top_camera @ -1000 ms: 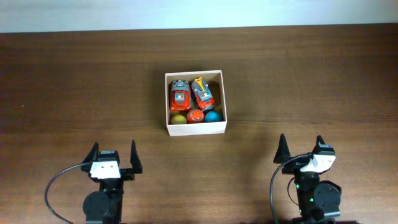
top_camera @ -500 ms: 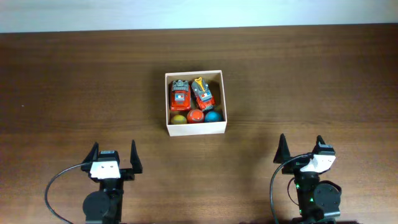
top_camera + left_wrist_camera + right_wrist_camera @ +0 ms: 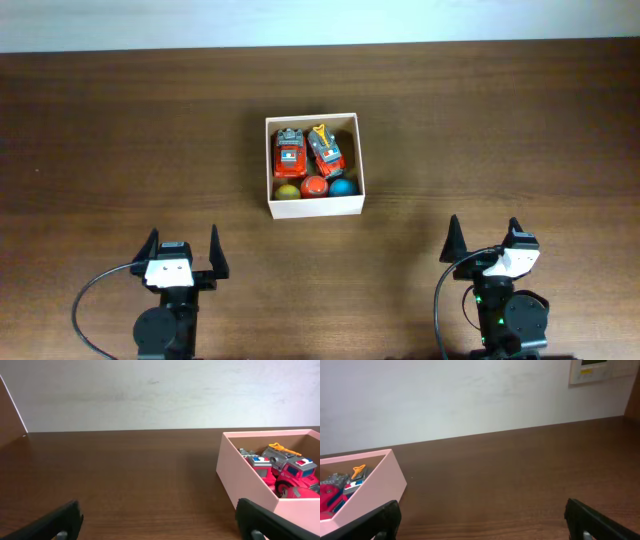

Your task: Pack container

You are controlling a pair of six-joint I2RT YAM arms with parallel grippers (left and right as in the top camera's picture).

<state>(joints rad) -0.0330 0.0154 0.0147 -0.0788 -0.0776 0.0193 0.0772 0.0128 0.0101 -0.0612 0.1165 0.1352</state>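
The container (image 3: 316, 207), a small square cream-white box, sits mid-table. Inside lie two red toy cars (image 3: 289, 153) (image 3: 326, 150) at the back and three balls in front: yellow (image 3: 287, 191), red (image 3: 314, 187) and blue (image 3: 342, 186). My left gripper (image 3: 182, 245) rests near the front edge, left of the box, jaws wide apart and empty. My right gripper (image 3: 483, 235) rests at the front right, also open and empty. The left wrist view shows the container (image 3: 240, 480) at right with the cars (image 3: 287, 467); the right wrist view shows the container (image 3: 370, 491) at left.
The dark wooden table (image 3: 120, 150) stretches around the box. A pale wall (image 3: 320, 20) runs behind its far edge. A white wall panel (image 3: 592, 371) shows at the upper right in the right wrist view.
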